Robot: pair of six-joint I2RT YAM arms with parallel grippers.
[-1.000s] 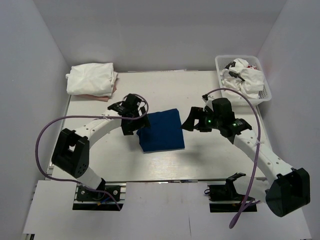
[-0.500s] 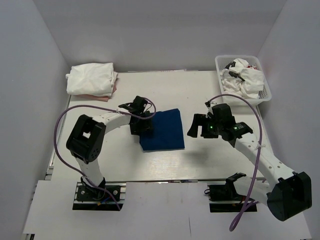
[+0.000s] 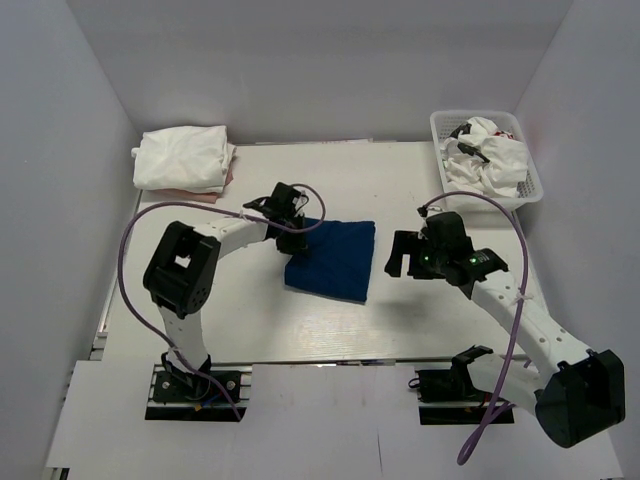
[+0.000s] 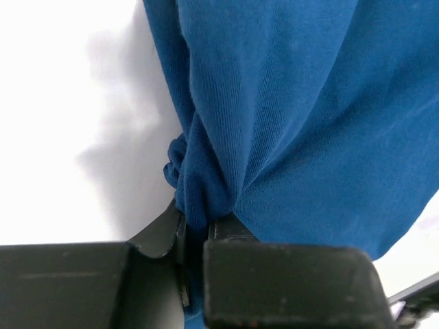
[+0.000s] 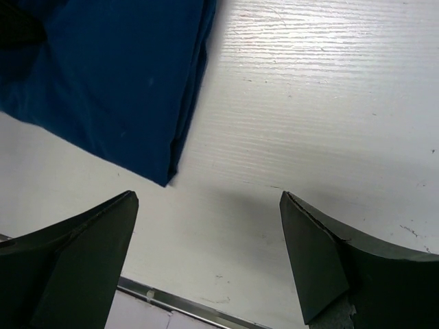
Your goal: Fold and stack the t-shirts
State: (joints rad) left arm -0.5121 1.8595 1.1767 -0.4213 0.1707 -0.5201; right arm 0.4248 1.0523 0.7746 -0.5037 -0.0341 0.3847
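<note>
Navy blue folded cotton t-shirt (image 3: 335, 262) lies mid-frame on the white wooden table (image 3: 250, 320). Left gripper (image 3: 291, 235) is pinched on its left edge, gripping only a small bunch of cloth. Right gripper (image 3: 396, 254) hangs open just right of it, holding nothing. Risk: the thin pinch slips, or a one-sided pull undoes the fold.

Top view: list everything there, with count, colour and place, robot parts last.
blue t-shirt: one, navy, folded, middle of the table
folded white shirts: one stack, number unclear, white with a pinkish layer beneath, far left corner
crumpled white shirts: number unclear, white with dark and red marks, inside the basket
basket: one, white mesh, far right corner
table: one, white
left gripper: black, shut on the blue t-shirt's left edge
right gripper: black, open, over bare table right of the blue t-shirt
</note>
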